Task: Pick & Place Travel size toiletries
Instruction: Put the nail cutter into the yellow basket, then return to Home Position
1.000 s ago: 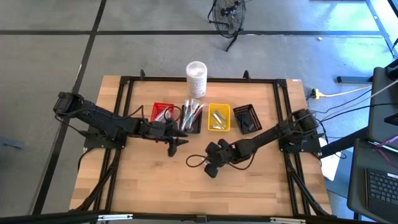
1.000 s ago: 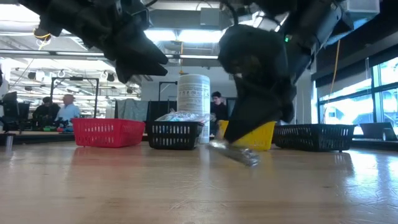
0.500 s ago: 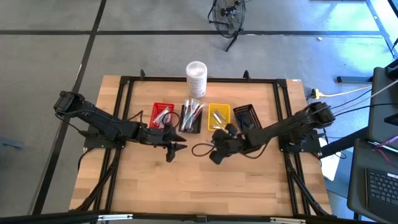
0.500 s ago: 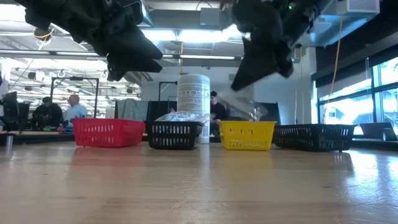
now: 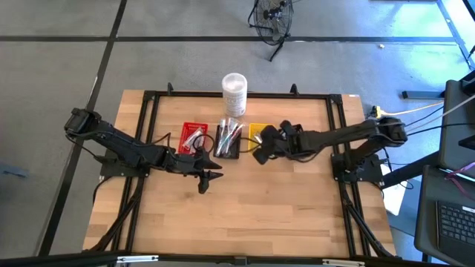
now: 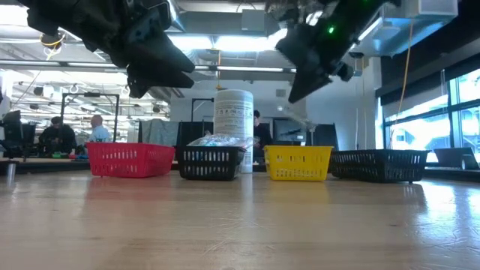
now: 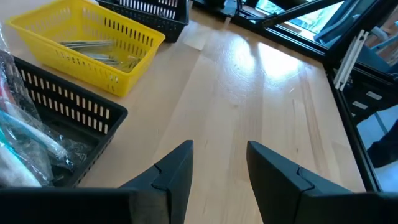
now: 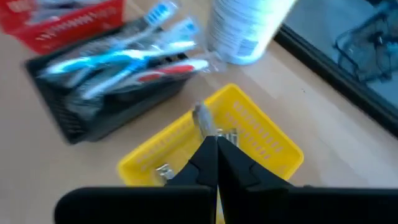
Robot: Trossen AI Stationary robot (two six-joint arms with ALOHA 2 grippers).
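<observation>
— Baskets first: where are they sitting?

— Four are standing in a row at the upper middle of the bench point(image 5: 297, 215) in the high view: a red basket point(image 5: 194, 136), a black basket point(image 5: 227, 140) piled with toothbrushes point(image 8: 124, 59), a yellow basket point(image 5: 256, 131), and another black basket point(image 6: 379, 163) at the right, partly hidden under the right arm from above. A white container point(image 5: 234, 93) is standing just behind them.

— What is the right end effector point(image 8: 216, 163) doing?

— It is hanging over the yellow basket, fingers pressed together on a small silvery piece point(image 8: 203, 120) that is sticking out past the tips. More silvery pieces point(image 7: 93, 51) are lying inside that basket.

— And the left end effector point(image 7: 219, 171)?

— It is hovering above bare bench at the centre-left of the high view, just in front of the red and black baskets, fingers standing apart and holding nothing.

— Anyone around?

— People point(image 6: 71, 133) are sitting in the room at the far left of the low view.
</observation>
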